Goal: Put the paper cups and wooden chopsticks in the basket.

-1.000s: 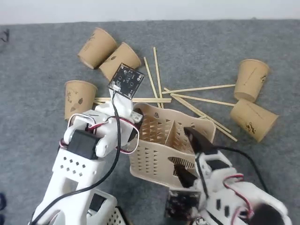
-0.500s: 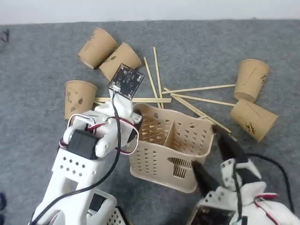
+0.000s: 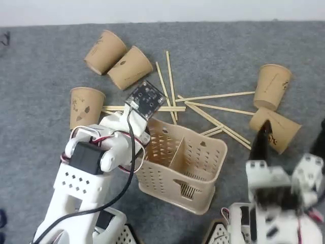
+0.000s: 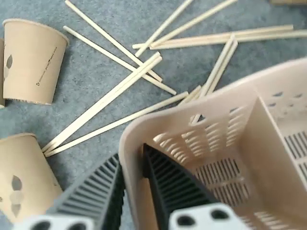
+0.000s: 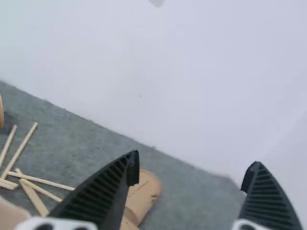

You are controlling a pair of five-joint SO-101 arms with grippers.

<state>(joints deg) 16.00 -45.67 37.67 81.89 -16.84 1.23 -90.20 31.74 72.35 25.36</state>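
High view: basket (image 3: pixel 167 178) sits mid-table (image 3: pixel 40 61). You've 3 paper cups (image 3: pixel 104 51) at its 10–11 o'clock and 2 more at 2–3 o'clock. Wooden chopsticks (image 3: pixel 216 96) lie strewn at 12.
Left wrist: left gripper (image 4: pixel 132 158) pinches the basket rim, one finger inside, one outside.
Right wrist: right gripper (image 5: pixel 194 160) is spread wide w/ nothing between. One of the paper cups lies beyond it.

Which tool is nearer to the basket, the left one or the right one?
Left. The left tool is shut on the basket rim, jaws either side of the wall. The right tool is open, clear of the basket, near a paper cup.
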